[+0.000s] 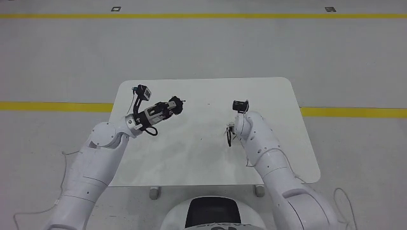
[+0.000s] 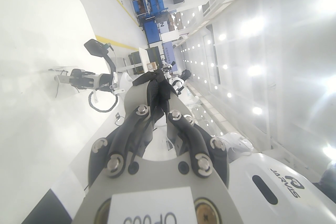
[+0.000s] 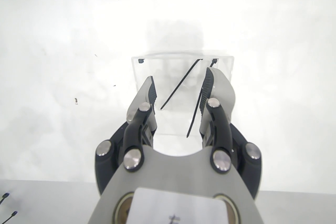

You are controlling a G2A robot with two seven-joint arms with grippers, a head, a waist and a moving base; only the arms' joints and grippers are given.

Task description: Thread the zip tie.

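Two black zip ties (image 3: 174,92) lean inside the clear box (image 3: 139,72) on your white table (image 1: 267,96). Your right gripper (image 3: 179,74) stands open at the box, with one tie just beside a finger pad. Your left gripper (image 1: 180,103) is raised over the table, pinched closed. Something dark sits at its tips, and you cannot tell what.

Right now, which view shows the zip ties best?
Right wrist view: it looks into the clear box, where black zip ties lean between the open right fingers. Top view: that spot lies under the right gripper, ties too small to tell. Left wrist view: same, gripper far off.
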